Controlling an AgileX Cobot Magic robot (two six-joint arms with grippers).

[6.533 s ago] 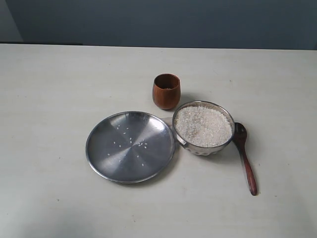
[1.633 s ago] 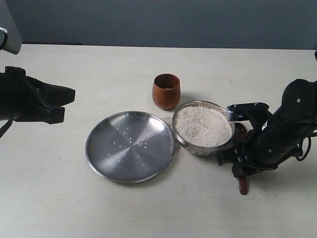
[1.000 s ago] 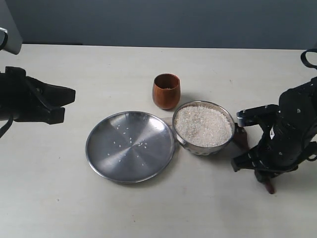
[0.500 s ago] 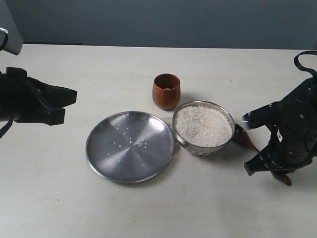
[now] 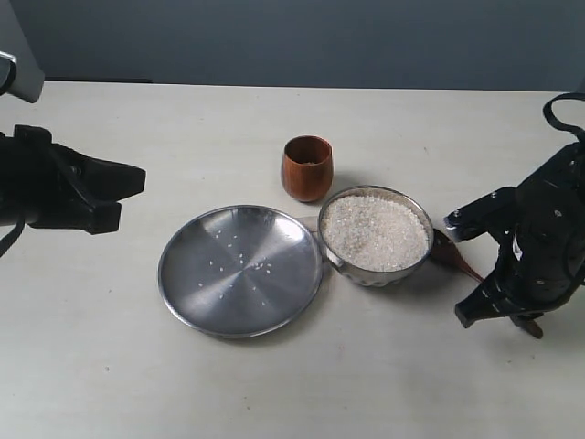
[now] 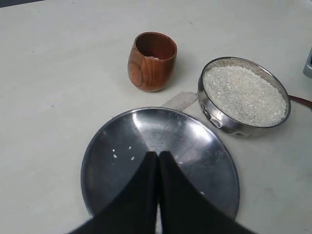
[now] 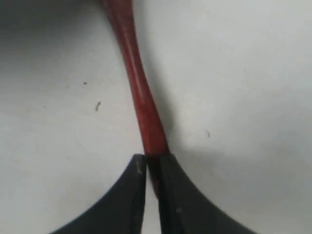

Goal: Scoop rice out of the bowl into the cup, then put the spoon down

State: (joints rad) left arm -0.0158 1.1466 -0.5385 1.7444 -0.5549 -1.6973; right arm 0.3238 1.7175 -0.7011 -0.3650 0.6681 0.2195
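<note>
The right gripper (image 7: 152,160) clamped the spoon (image 7: 136,87) by its end, four o'clock from the bowl (image 5: 361,272). That slim pinch could swivel.

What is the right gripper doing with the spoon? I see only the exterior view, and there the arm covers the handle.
Observer: In the right wrist view the right gripper is shut on the spoon, with one finger on each side of its handle.
Operator: On which part of the handle does it hold?
Observer: On the wider part, away from the head. The handle gets slimmer beyond the fingertips, and the head is outside that view.
Operator: And the other arm, does it hold something?
Observer: No. In the left wrist view the left gripper is shut, fingers pressed together with nothing between them.
</note>
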